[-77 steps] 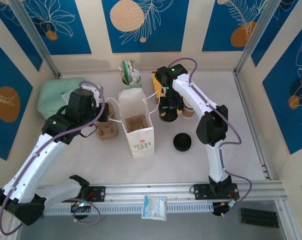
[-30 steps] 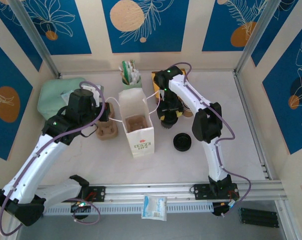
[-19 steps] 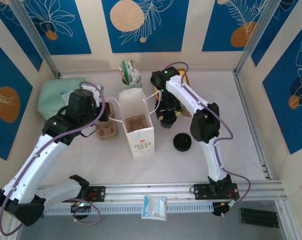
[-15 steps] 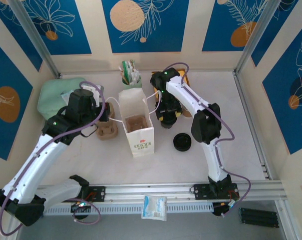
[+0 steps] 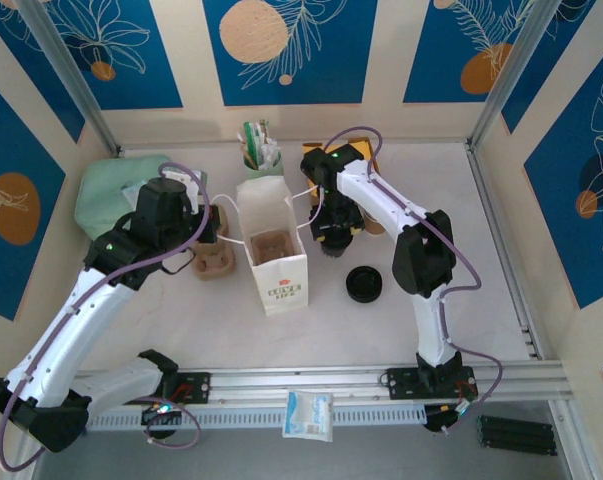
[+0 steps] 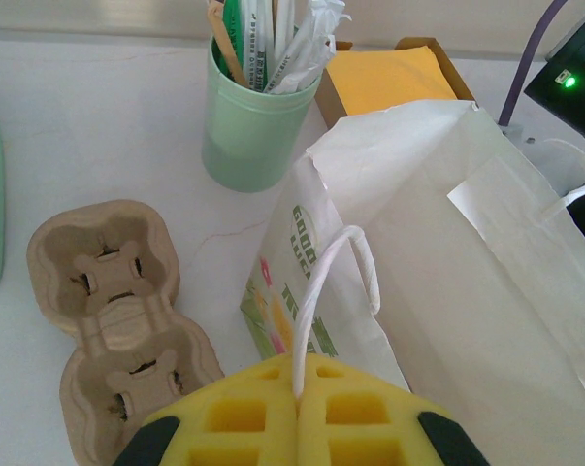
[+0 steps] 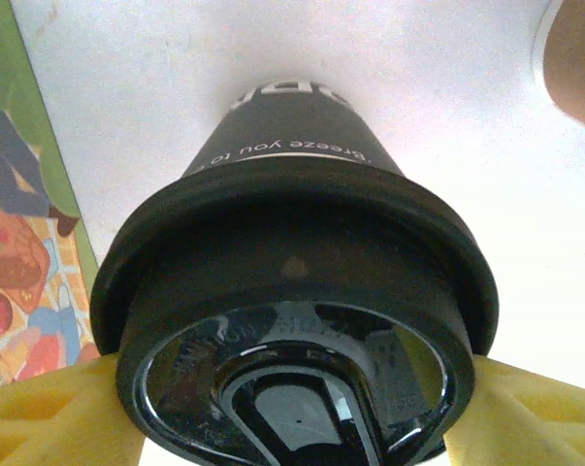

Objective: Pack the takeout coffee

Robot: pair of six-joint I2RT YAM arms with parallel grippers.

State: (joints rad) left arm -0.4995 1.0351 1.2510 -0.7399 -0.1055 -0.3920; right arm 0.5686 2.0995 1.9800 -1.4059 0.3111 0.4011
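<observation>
Dark tapered takeout coffee (image 7: 294, 136), white lettering, glossy black lid (image 7: 292, 320), standing between the right tool's (image 7: 292, 413) open yellow foam pads (image 7: 40, 413) just right of a creased white paper bag (image 5: 273, 250). The left tool (image 6: 297, 427) is pressed together on the bag's cord handle (image 6: 316, 291). The right wrist has edged lower; the left arm is unchanged.

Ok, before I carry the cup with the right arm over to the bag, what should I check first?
1. Grip: right gripper has a pad against each side of the lid: not yet.
2. Seal: lid sits level on the lidded cup: ok.
3. Clearance: cup lifted off the table: cannot tell.
4. Hold: left gripper is pinched on the bag handle: ok.
5. Target: paper bag is upright with its mouth open: ok.
6. Room: a free slot in the carrier inside the bag: ok.
</observation>
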